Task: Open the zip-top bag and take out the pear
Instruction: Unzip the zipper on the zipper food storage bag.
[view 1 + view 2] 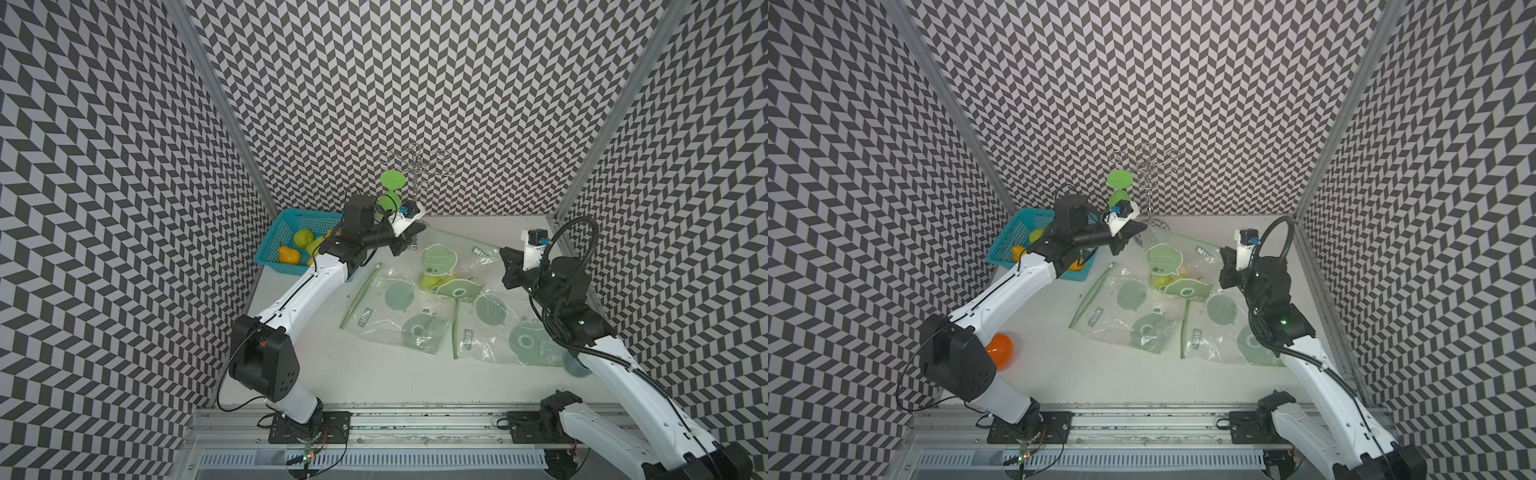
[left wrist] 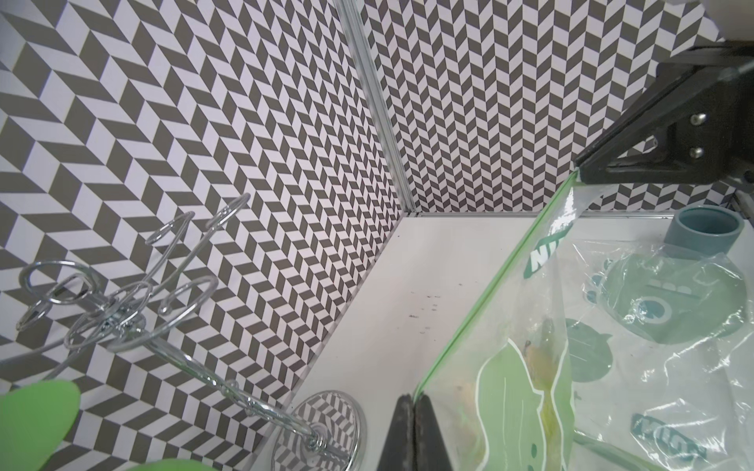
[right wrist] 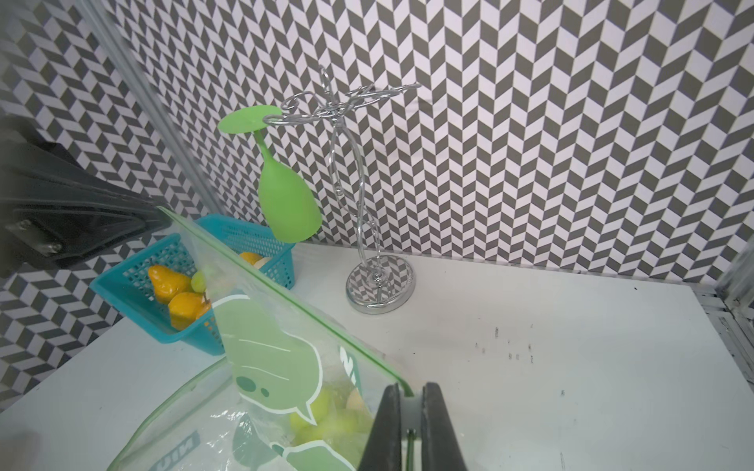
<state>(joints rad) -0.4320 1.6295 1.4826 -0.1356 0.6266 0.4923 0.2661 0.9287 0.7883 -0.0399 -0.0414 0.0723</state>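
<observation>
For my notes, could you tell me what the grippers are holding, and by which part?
Both hold one zip-top bag by its green zip strip: left gripper at one end, right gripper opposite.

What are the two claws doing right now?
Left gripper: closed, holding the bag.
Right gripper: closed, holding the same bag.

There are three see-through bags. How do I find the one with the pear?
Look at the far half of the white table. One bag is held up, its green zip edge pinched by the left pincer and the right pincer. The other bags lie flat; only this one has a yellow-green pear inside.
</observation>
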